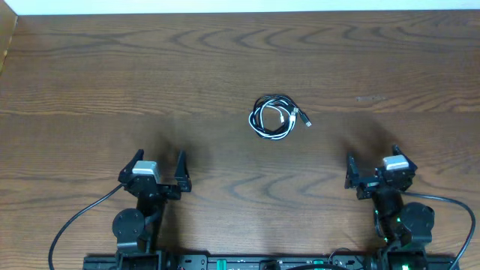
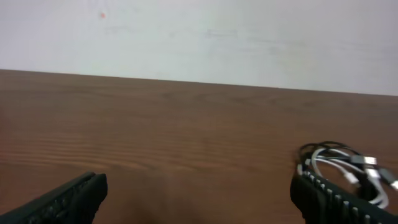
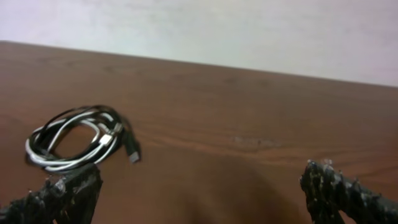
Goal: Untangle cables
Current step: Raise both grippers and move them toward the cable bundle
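Observation:
The black and white cables (image 1: 273, 117) lie coiled together in one small loop on the wooden table, right of centre, with plug ends sticking out to the right. They also show in the left wrist view (image 2: 345, 168) at the lower right and in the right wrist view (image 3: 78, 137) at the left. My left gripper (image 1: 158, 169) is open and empty near the front left, well short of the coil. My right gripper (image 1: 373, 171) is open and empty near the front right, apart from the coil.
The wooden table (image 1: 150, 67) stretches wide around the coil. A pale wall (image 2: 199, 37) runs along the far edge. Thick black arm wires (image 1: 75, 221) trail by the bases at the front.

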Robot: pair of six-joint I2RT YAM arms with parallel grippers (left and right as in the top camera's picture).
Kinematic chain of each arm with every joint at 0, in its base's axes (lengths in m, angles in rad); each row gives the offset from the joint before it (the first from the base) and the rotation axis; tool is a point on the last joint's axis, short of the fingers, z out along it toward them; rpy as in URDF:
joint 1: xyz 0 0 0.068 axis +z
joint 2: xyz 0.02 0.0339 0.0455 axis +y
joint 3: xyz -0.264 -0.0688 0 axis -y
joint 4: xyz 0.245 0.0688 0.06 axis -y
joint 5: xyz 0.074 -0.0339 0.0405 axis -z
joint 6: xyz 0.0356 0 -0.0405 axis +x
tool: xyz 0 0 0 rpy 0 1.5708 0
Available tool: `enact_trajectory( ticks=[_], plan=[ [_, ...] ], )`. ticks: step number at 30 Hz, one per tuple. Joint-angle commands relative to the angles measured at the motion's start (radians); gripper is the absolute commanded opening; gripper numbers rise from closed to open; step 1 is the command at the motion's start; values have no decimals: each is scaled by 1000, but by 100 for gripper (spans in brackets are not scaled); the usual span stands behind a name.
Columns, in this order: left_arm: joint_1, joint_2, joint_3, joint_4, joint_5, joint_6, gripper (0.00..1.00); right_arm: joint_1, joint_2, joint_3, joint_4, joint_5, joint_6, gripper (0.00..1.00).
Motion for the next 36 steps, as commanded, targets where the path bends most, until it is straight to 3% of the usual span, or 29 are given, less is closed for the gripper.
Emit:
enact_trajectory(
  ticks=[1, 7, 14, 21, 26, 30, 36],
  plan=[
    [-2, 0, 46, 1, 52, -83, 99, -2, 64, 80, 8, -35, -5, 99],
    [-2, 62, 121, 0, 93, -95, 99, -2, 295, 263, 26, -50, -14, 99],
    [-3, 283, 306, -94, 100, -21, 99, -2, 563, 470, 12, -182, -13, 99],
    [-2, 634, 579, -138, 327, -11, 99, -2, 815, 681, -64, -336, -13, 99],
    [-3, 892, 814, -291, 370, 1, 99, -2, 985, 847, -188, -433, -13, 99],
    [-28, 1062, 985, -448, 369, 96, 99, -2, 1110, 998, -355, -464, -24, 99],
    [-105, 1291, 1238, -703, 224, 135, 99, -2, 1278, 1216, -574, -542, -59, 99]
  ],
)
